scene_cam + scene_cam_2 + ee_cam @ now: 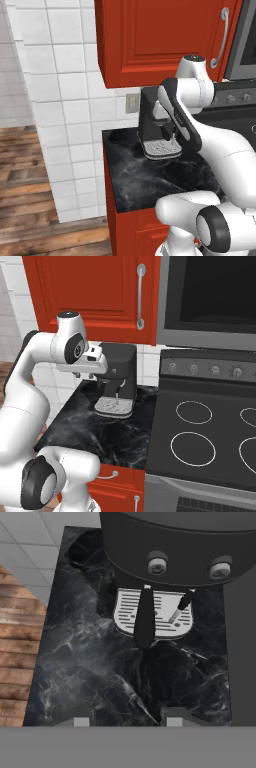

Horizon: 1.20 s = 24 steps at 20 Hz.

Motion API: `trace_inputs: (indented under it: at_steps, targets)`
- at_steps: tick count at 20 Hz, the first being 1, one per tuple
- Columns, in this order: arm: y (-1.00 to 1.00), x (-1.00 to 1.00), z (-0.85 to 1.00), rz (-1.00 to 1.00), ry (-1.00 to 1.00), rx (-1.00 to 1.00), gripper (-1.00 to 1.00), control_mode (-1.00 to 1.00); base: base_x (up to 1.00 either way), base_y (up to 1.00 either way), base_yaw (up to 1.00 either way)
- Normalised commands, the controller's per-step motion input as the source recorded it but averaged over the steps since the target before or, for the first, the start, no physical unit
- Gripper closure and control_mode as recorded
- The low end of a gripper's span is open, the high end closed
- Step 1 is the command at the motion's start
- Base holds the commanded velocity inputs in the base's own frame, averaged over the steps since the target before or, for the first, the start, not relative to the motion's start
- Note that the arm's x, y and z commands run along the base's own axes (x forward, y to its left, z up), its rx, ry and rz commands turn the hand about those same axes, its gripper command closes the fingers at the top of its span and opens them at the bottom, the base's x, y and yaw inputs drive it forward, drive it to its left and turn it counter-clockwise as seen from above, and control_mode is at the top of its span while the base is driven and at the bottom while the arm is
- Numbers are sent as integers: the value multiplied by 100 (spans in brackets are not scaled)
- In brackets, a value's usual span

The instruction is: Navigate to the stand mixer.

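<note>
The stand mixer is out of view. My gripper [127, 718] hangs above a black marble counter [100, 667], open, with nothing between its fingertips [81, 720]. In the right base view the hand [91, 364] is raised just left of a black coffee machine [118, 376], which is the one appliance standing on this counter.
The coffee machine [156, 125] stands at the back of the short counter [135, 182] under a red wall cabinet [150, 35]. A black stove [210, 431] adjoins on the right, with a microwave [210, 296] above. A white tiled wall [60, 100] and wood floor [25, 190] lie to the left.
</note>
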Motion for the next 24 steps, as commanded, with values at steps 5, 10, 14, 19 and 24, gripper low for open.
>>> trace_inputs:
  at_steps: [5,10,14,19,24]
  targets:
    - [0,0,0,0,0,0,-100,100,0,0,0]
    - [0,0,0,0,0,0,-100,100,0,0,0]
    - [0,0,0,0,0,0,-100,100,-31,-1,0]
    - [0,0,0,0,0,0,-100,100,-81,-1,-6]
    - [0,0,0,0,0,0,-100,100,-59,-2,-46]
